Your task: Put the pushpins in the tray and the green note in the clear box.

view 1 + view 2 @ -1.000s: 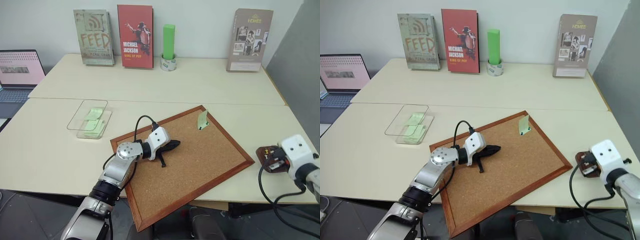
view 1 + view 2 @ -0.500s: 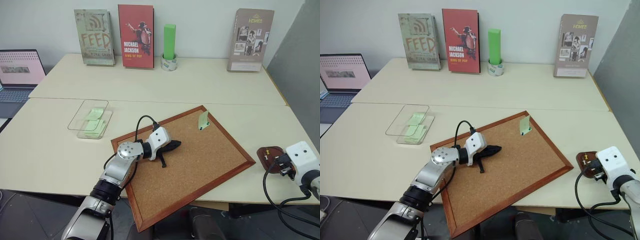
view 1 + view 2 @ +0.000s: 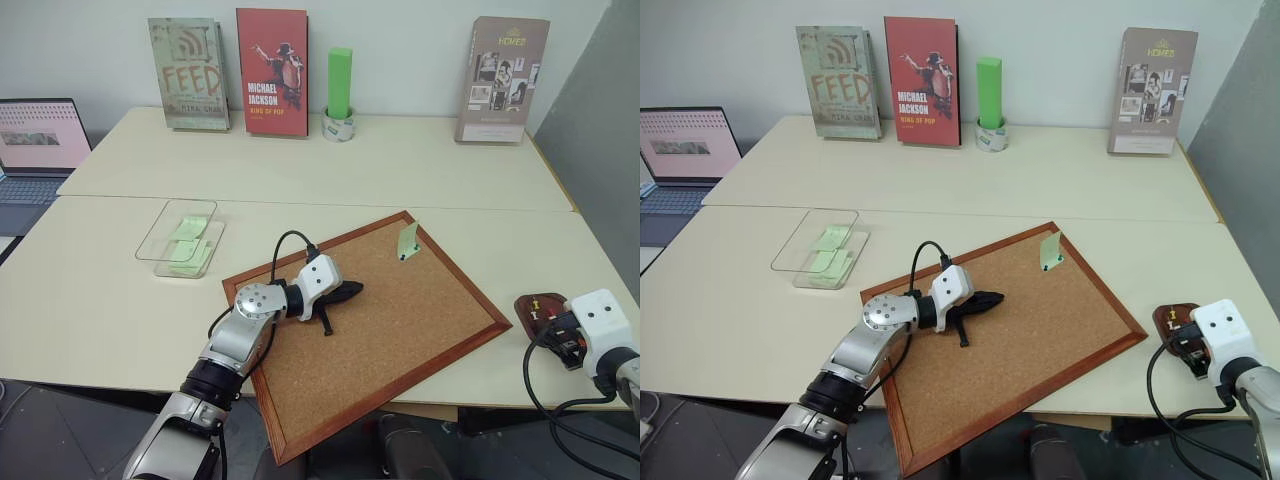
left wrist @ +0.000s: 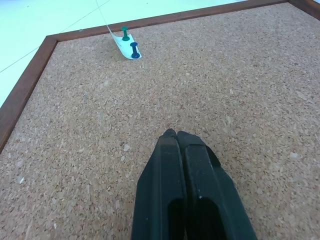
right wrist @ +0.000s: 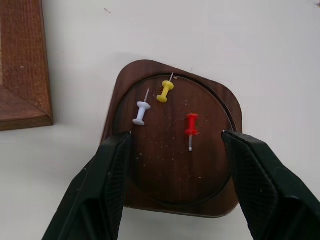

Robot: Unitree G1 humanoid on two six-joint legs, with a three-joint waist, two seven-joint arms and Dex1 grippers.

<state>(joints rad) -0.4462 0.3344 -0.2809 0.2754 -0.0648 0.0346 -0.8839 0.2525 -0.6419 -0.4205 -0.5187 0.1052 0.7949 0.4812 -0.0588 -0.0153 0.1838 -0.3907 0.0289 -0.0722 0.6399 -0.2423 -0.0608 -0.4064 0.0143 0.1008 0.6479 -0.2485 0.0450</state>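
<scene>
From my head camera: my left gripper rests closed and empty on the corkboard, while my right gripper hangs at the table's right edge over the tray. The green note stands curled near the corkboard's far corner, well apart from the clear box, which sits left of the board with pale-green notes inside.

From my left wrist: my two black fingers press together with nothing between them, pointing across the cork toward the green note, pinned by two pushpins, one green, one blue.

From my right wrist: my fingers stand wide apart, holding nothing, flanking the tray. Three pushpins lie loose inside: a white pin, a yellow pin, a red pin.
</scene>
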